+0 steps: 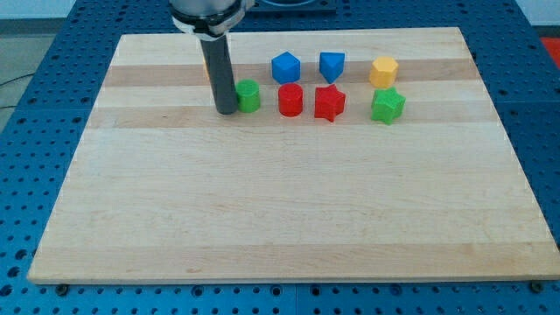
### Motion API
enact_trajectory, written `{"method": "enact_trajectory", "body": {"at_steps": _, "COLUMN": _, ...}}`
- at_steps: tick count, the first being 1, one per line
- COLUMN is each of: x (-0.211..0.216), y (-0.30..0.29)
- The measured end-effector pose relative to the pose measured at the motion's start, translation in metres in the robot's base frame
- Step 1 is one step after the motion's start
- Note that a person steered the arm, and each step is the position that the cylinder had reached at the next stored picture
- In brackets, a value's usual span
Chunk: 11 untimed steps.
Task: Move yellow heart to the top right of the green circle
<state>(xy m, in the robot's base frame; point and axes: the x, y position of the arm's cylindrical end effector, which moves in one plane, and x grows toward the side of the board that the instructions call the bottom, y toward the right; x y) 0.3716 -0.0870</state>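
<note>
Tool is a bare rod, no jaws to judge. Tip (225, 112) sits just left of green circle (248, 96), seemingly touching. Farther back, a sliver behind the rod: likely yellow heart (206, 68), shape hidden. Advice: get left of it, push rightward above the circle without nudging the circle.

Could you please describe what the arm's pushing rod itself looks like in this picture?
A straight, round, dark grey rod, plain and matte, with no markings or visible cables. It hangs from a wider glossy black-and-silver mount at the view's top. My tip is blunt and flat.

my tip (226, 111) touching green circle (249, 96) from view's left, wooden board (289, 210)
</note>
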Motion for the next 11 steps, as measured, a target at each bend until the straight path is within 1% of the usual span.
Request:
{"method": "enact_trajectory", "body": {"at_steps": 1, "x": 0.002, "y": 0.001}}
{"method": "enact_trajectory", "body": {"at_steps": 2, "x": 0.001, "y": -0.098}}
{"method": "enact_trajectory", "body": {"at_steps": 3, "x": -0.043, "y": -0.128}}
{"method": "enact_trajectory", "body": {"at_steps": 4, "x": -0.071, "y": -0.110}}
{"method": "enact_trajectory", "body": {"at_steps": 5, "x": -0.089, "y": -0.108}}
{"method": "enact_trajectory", "body": {"at_steps": 6, "x": -0.098, "y": -0.072}}
{"method": "enact_trajectory", "body": {"at_steps": 7, "x": -0.095, "y": -0.029}}
{"method": "enact_trajectory", "body": {"at_steps": 9, "x": -0.079, "y": 0.004}}
{"method": "enact_trajectory", "body": {"at_steps": 10, "x": -0.073, "y": 0.006}}
{"method": "enact_trajectory", "body": {"at_steps": 11, "x": -0.072, "y": -0.066}}
